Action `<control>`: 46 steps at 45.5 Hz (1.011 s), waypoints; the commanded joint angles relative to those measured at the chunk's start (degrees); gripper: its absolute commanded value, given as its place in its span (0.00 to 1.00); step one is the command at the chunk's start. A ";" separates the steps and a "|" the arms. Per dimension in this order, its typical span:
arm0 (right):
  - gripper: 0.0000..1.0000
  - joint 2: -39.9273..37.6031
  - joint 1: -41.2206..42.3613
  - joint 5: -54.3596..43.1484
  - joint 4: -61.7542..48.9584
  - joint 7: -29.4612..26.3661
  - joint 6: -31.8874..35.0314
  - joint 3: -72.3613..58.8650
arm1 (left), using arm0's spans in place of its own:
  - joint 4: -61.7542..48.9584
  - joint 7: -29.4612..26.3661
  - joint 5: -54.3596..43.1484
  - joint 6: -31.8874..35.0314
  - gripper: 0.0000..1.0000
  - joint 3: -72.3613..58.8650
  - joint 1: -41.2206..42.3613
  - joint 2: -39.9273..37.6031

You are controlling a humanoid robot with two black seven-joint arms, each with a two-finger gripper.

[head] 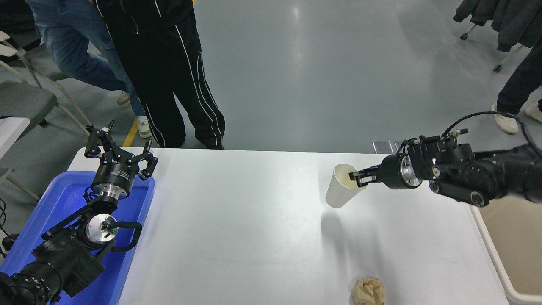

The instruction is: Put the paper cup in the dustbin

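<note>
The right gripper (357,178) pinches the cup (341,187) by its rim, one finger inside the cream mouth and one outside on the white wall. The cup hangs tilted, its mouth up and toward the gripper, its base swung down and away from it. It is off the table (262,220): a soft shadow lies on the white top below the cup and apart from it. The right arm comes in from the side where the bin (493,258) stands and crosses above the bin's far corner, so that corner is hidden. The bin is beige, with a thick rim, and sits against the table's edge on that side; the cup is well short of it, over the table and not over the bin's opening.

On the table's near edge, nearer the camera than the cup and well apart from it, lies a crumpled tan paper ball (368,291).

The left gripper (120,149) is parked far across the table from the cup, its fingers spread and holding nothing, over the far end of a blue tray (139,237).

Beyond the table's far edge stand three people: one in black trousers with white stripes (178,76), one in jeans (80,55), one at the right in dark trousers
</note>
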 commanded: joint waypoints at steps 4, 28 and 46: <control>0.00 -4.24 11.56 0.02 4.31 0.02 7.48 -0.75 | 0.00 0.00 0.01 0.00 1.00 0.00 0.00 0.00; 0.00 -7.84 19.56 -0.59 6.60 0.10 11.18 -3.91 | 0.00 0.00 0.01 0.00 1.00 0.00 0.00 0.00; 0.00 -13.55 18.42 -1.03 5.81 0.02 10.74 -4.26 | 0.00 0.00 0.01 0.00 1.00 0.00 0.00 0.00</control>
